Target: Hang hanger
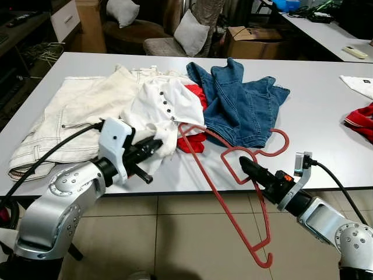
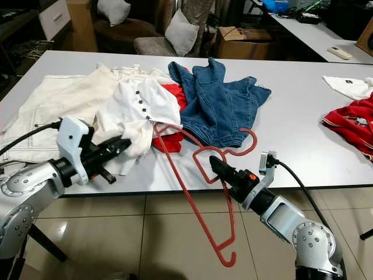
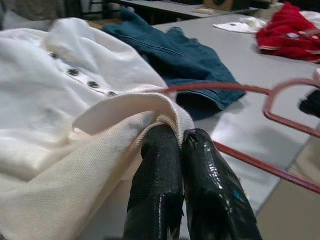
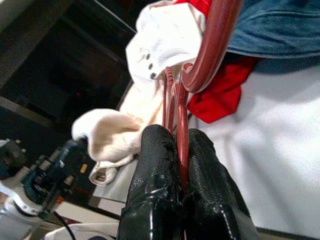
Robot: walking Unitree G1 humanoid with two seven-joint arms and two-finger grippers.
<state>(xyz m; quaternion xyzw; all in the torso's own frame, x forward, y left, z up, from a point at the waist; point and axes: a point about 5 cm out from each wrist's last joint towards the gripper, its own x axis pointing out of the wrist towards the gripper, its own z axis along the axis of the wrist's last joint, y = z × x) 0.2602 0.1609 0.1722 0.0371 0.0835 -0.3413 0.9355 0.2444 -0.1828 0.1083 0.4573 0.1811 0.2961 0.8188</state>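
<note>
Right claw (image 1: 245, 166) reaches in low at the table (image 1: 326, 116) edge, clenched on the red hanger (image 1: 233, 216), which dangles past the edge. Left claw (image 1: 156, 144) pinches the white shirt (image 1: 166, 105) collar; denim garment (image 1: 245, 105) lies just behind.

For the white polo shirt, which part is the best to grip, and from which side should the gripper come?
Probably the collar edge by the button placket: it is a thick folded rim lifted off the table, facing the robot. Coming from the near table edge, roughly level with the tabletop, suits it. The left gripper is shut on the white polo shirt there, while the right gripper holds the red hanger.
</note>
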